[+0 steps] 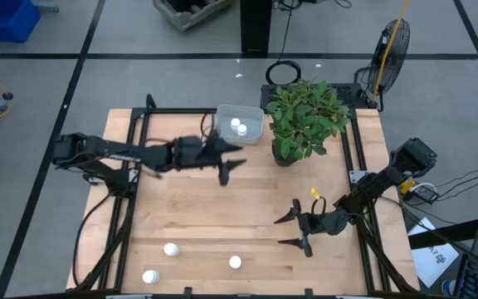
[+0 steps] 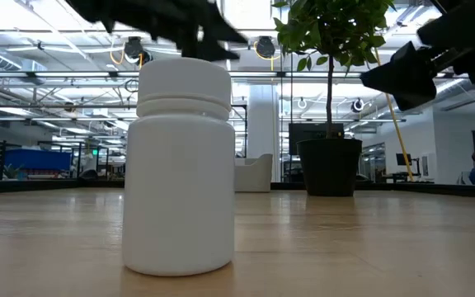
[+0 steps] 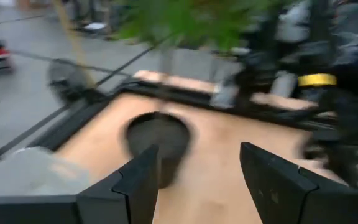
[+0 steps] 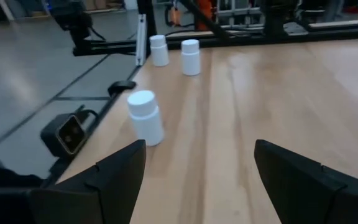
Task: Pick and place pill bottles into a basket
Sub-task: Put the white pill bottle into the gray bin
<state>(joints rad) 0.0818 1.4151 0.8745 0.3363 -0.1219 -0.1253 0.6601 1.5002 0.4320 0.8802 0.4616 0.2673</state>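
Three white pill bottles stand upright on their bases near the table's near edge (image 1: 171, 249), (image 1: 149, 276), (image 1: 236, 262); the right wrist view shows them too (image 4: 145, 117). One fills the low view (image 2: 180, 165). Two more bottles (image 1: 237, 126) sit inside the pale basket (image 1: 222, 113) at the far edge, left of the potted plant (image 1: 305, 120). My left gripper (image 1: 229, 162) is open and empty above the table, just near of the basket. My right gripper (image 1: 293, 230) is open and empty at the right, its fingers pointing toward the table's left.
The leafy potted plant stands right beside the basket on the far side. A black frame rail runs along each side of the table (image 1: 131, 208). A fan (image 1: 392, 46) stands beyond the far right corner. The wood between the two grippers is bare.
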